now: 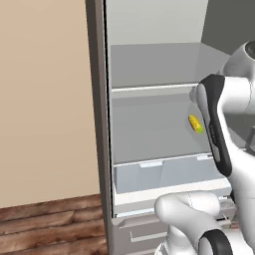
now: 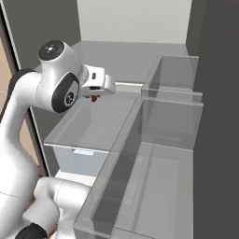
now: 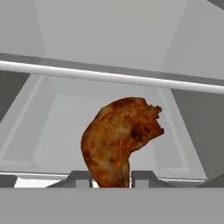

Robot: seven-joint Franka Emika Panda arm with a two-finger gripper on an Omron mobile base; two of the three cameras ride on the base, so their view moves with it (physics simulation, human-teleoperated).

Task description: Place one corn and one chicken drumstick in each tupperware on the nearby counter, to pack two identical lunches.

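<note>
The gripper (image 3: 111, 178) is clenched on a chicken drumstick (image 3: 120, 138), its narrow end pinched between the two fingertips (image 3: 81, 178), the meaty end reaching ahead toward the white shelf rail (image 3: 109, 77). Beside the arm, an ear of corn (image 1: 195, 124) lies on the grey fridge shelf (image 1: 144, 129).

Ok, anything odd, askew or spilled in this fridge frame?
Nothing stands out. The gripper holds a chicken drumstick between its fingertips in front of the fridge shelf, and one corn lies on the shelf. No spill or damage shows.
</note>
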